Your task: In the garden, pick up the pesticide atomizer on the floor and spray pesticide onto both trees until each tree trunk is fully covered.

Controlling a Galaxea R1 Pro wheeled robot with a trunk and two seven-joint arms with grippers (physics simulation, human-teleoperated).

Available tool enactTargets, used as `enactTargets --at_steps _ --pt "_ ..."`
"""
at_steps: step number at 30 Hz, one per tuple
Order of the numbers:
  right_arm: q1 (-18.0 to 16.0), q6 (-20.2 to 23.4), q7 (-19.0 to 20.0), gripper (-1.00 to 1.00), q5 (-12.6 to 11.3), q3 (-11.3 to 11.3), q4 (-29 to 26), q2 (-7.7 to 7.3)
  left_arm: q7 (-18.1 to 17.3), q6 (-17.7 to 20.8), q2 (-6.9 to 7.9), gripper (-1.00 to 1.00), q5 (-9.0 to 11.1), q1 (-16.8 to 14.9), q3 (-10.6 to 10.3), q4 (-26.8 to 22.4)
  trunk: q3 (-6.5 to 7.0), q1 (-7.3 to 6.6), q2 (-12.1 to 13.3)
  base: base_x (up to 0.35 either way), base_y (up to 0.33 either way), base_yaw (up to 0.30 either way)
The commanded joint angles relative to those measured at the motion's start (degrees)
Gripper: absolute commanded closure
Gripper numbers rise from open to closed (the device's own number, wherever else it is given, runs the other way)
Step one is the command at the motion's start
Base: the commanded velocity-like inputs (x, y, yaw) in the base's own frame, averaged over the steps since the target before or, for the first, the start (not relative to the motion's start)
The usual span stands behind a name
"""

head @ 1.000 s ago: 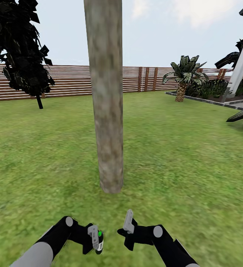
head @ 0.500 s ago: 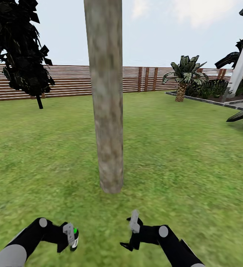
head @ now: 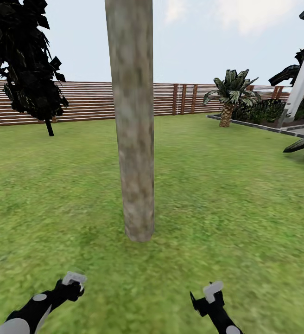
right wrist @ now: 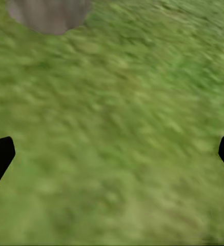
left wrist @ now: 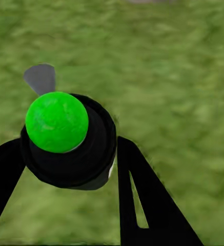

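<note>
In the garden, one tree's thick pale grey-brown mottled trunk [head: 133,139] rises from the lawn straight ahead of me; its base [right wrist: 47,13] also appears in the right wrist view. My left gripper [left wrist: 70,148] is shut on the pesticide atomizer [left wrist: 58,123], a black body with a bright green round cap and a grey lever. In the head view the left gripper [head: 73,280] hangs low at the left, short of the trunk. The right gripper [head: 212,293] is low at the right, and its fingers [right wrist: 114,154] stand wide open over bare grass. The pesticide itself is out of view.
A brown slat fence [head: 87,99] runs along the back of the lawn. A near-black cone-shaped tree [head: 27,60] stands at the back left. A small palm [head: 230,95] and a bordered bed sit at the back right beside a white post [head: 302,76].
Both arms have dropped and spread apart, the left going left and the right going right, toward the bottom of the head view. The trunk and the view have not shifted.
</note>
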Motion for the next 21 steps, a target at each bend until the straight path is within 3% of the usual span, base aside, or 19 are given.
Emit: enactTargets --at_steps 1,4,9,14,21 --pt "0.06 -2.85 -2.96 -1.0 0.45 -0.55 1.98 -0.01 3.46 -0.35 -0.2 1.0 -0.12 -0.06 0.65 1.93 -0.05 -0.01 -0.02 0.0 0.0 0.0" --pt "0.52 -9.77 -10.34 -1.0 0.44 -0.65 6.36 -0.49 11.93 -0.57 -1.76 1.0 0.48 -0.04 0.78 5.92 -0.05 -0.01 -0.02 0.0 0.0 0.0" --pt "1.37 -14.67 -14.01 -1.0 0.57 -0.61 8.12 -1.53 15.96 -0.64 -6.38 1.0 0.28 0.03 0.45 6.86 -0.05 -0.01 -0.02 0.0 0.0 0.0" --pt "1.46 -15.01 -14.24 -1.0 0.38 -0.6 8.25 -1.3 16.12 -0.66 -7.26 1.0 0.17 0.03 0.29 6.71 -0.05 -0.01 -0.02 0.017 0.0 0.0" --pt "1.47 -15.11 -14.42 -1.0 0.1 -0.84 8.35 -0.98 16.1 -0.55 -7.39 1.0 0.2 -0.05 0.24 5.59 -0.05 -0.01 -0.02 0.264 -0.061 0.0"
